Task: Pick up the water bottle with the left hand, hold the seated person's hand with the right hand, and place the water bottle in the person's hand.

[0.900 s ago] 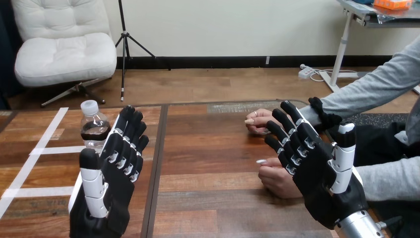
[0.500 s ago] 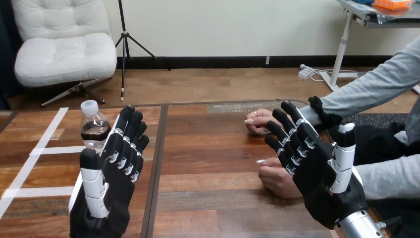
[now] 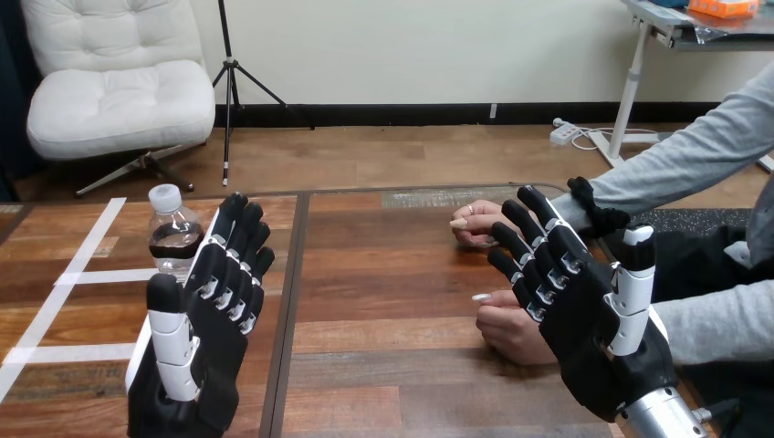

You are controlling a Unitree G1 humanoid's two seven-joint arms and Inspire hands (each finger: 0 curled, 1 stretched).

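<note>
A small clear water bottle [image 3: 172, 234] with a white cap and a dark band around it stands upright on the table at the left. My left hand [image 3: 205, 319] is raised just in front of and to the right of it, fingers straight, open, holding nothing. My right hand [image 3: 584, 310] is raised at the right, open with fingers spread. Behind its fingers rest the person's two hands: the farther hand [image 3: 476, 224] lies on the table, and the nearer hand [image 3: 507, 328] is loosely curled on the wood, partly hidden by my palm. I cannot tell whether my fingers touch either.
White tape strips [image 3: 64, 274] cross the table's left part. A dark seam [image 3: 290, 301] runs front to back between the two wooden table halves. The person's grey sleeves [image 3: 703, 164] come in from the right edge.
</note>
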